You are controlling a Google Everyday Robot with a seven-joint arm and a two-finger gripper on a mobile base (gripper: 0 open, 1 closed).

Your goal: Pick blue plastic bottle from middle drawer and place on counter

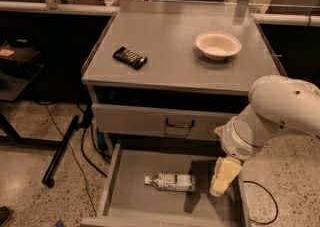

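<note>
The blue plastic bottle (171, 182) lies on its side on the floor of the open middle drawer (150, 208), white cap pointing left. My gripper (220, 187) hangs down from the white arm over the drawer's right part, just right of the bottle and apart from it. The counter (165, 46) is the flat grey cabinet top above.
A black rectangular bar (129, 57) lies on the counter's left. A white bowl (217, 45) stands on its right. A closed grey drawer front with a dark handle (179, 123) sits above the open drawer. Cables and a black stand leg (62, 148) lie on the floor at left.
</note>
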